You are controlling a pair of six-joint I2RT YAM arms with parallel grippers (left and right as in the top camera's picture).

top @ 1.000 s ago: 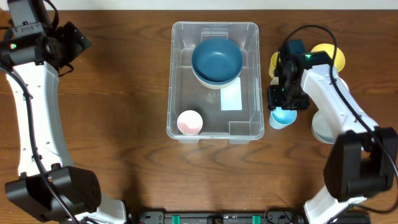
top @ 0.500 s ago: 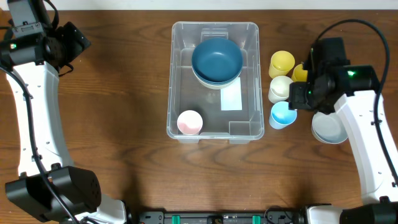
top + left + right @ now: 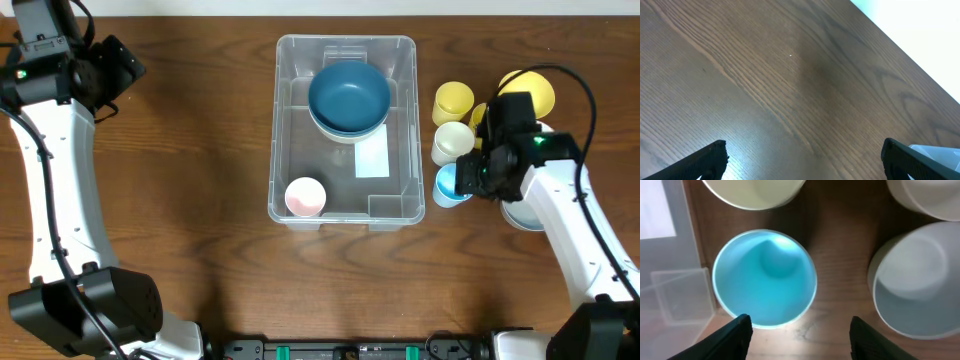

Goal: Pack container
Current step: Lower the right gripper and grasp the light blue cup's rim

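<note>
The clear container (image 3: 283,120) stands mid-table, holding a dark blue bowl (image 3: 348,97), a pink cup (image 3: 305,196) and a white label (image 3: 372,160). Just right of it stand a yellow cup (image 3: 454,100), a cream cup (image 3: 452,140) and a light blue cup (image 3: 450,186). My right gripper (image 3: 472,176) hovers open right beside the light blue cup (image 3: 765,280); in the wrist view its gripper (image 3: 802,335) spans bare wood at the cup's near rim, holding nothing. My left gripper (image 3: 122,68) is far off at the back left, wide open over bare wood (image 3: 805,160).
A yellow bowl (image 3: 530,88) sits behind my right arm, and a white bowl (image 3: 522,212) (image 3: 917,280) lies partly under it. The container's corner (image 3: 670,295) is close on the blue cup's other side.
My right gripper swung right, away from the blue cup, then came back left and down next to it. Left arm has not moved.
</note>
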